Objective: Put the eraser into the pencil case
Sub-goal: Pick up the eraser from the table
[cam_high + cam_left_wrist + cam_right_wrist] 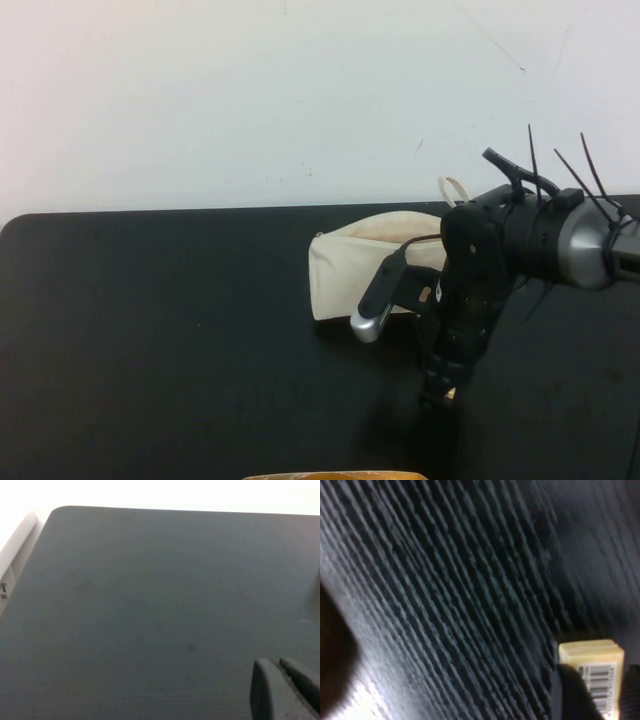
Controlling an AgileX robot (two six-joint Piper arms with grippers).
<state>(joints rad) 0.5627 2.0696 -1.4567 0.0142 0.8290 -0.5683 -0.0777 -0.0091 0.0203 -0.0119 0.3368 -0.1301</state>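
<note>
wall (250, 90): plain white | table (150, 330): black, matte, rounded corners

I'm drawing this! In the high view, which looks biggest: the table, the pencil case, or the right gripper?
1. Table, by far.
2. Pencil case, though the arm hides part of it.
3. Right gripper, low in front of the case, shut on the eraser.

The left gripper only shows in its wrist view.

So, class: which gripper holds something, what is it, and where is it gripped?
The right gripper, low over the table, pinches the eraser by its label end. The left gripper holds nothing.
</note>
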